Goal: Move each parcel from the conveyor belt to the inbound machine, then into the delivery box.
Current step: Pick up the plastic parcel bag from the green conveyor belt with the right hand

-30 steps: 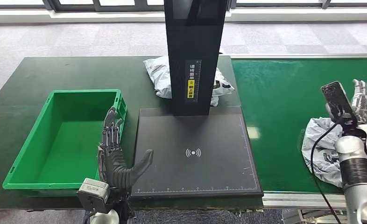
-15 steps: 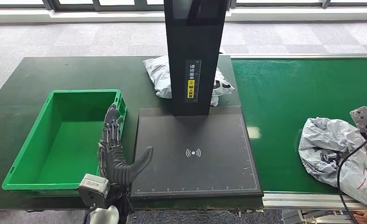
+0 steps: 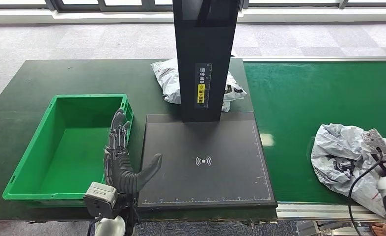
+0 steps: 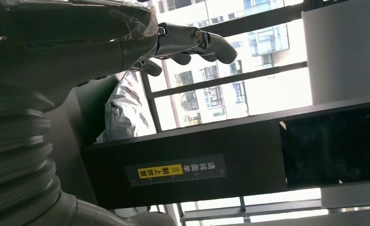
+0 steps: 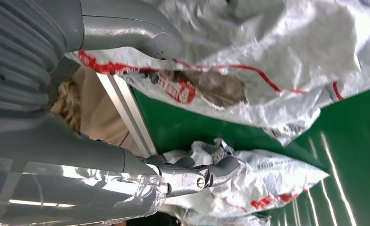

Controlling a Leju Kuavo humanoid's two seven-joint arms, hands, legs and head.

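Observation:
A crumpled grey-white parcel [image 3: 341, 157] lies on the green conveyor belt [image 3: 304, 108] near its front edge. My right hand [image 3: 383, 147] is down on the parcel's near side. In the right wrist view the thumb [image 5: 136, 35] lies against the parcel [image 5: 268, 56] and the fingers [image 5: 197, 175] reach over a second parcel, with belt showing in the wide gap between them. My left hand [image 3: 120, 157] stands upright and open between the green delivery box [image 3: 90, 97] and the black inbound machine plate [image 3: 203, 191], holding nothing.
A third grey parcel [image 3: 167, 78] lies on the table behind the machine's black column [image 3: 206, 59], sticking out on both sides. The belt's metal front rail [image 3: 318, 211] runs below the parcel. The box holds nothing.
My right arm has dropped from above the belt, down and toward the front edge, onto the parcel. The left hand has stayed put.

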